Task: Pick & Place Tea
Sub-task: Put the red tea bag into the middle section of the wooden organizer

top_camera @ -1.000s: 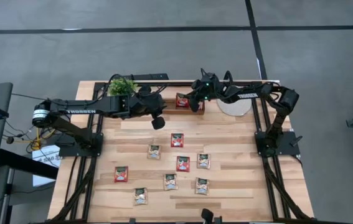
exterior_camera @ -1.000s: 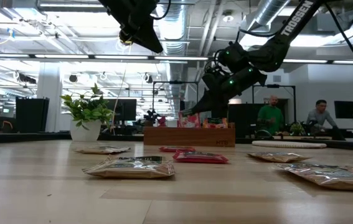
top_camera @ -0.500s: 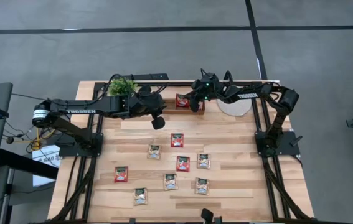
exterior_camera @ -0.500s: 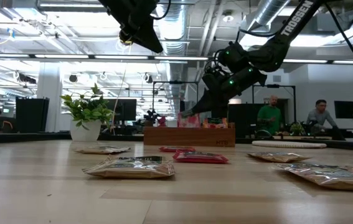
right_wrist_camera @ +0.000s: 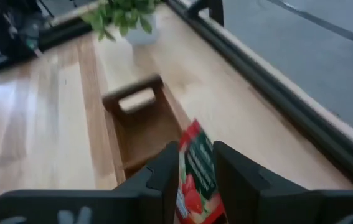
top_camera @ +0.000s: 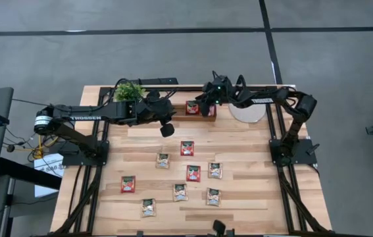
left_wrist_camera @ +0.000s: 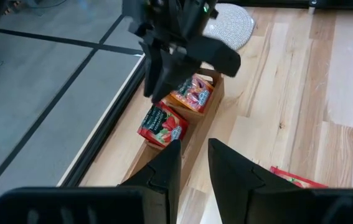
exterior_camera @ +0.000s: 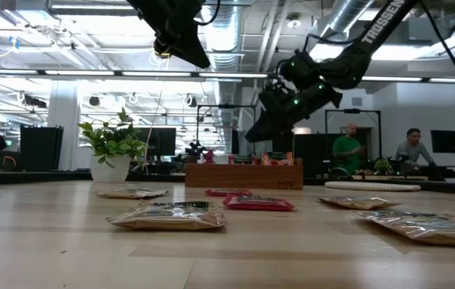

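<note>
The wooden tray (top_camera: 173,109) at the table's far edge serves as landmark. To its left stands a potted plant (top_camera: 128,91). The left gripper (top_camera: 167,128) hangs just in front of the tray, holding nothing; its fingers (left_wrist_camera: 164,174) stand slightly parted with empty space between them. Inside the tray's right end sit a red sachet (left_wrist_camera: 162,124) and an orange sachet (left_wrist_camera: 192,94), leaning on edge. The right gripper (top_camera: 207,105) hovers above that same end; its fingers (right_wrist_camera: 167,168) are spread, with the red sachet showing in the gap, apparently let go. Right of the tray lies a round pale disc (top_camera: 247,112). In front of the tray, eight loose sachets (top_camera: 187,148) lie flat and scattered, well apart from it.

These packets look light, thin and floppy, with slick wrappers, so I judge a pinch across one edge is the safest hold.
</note>
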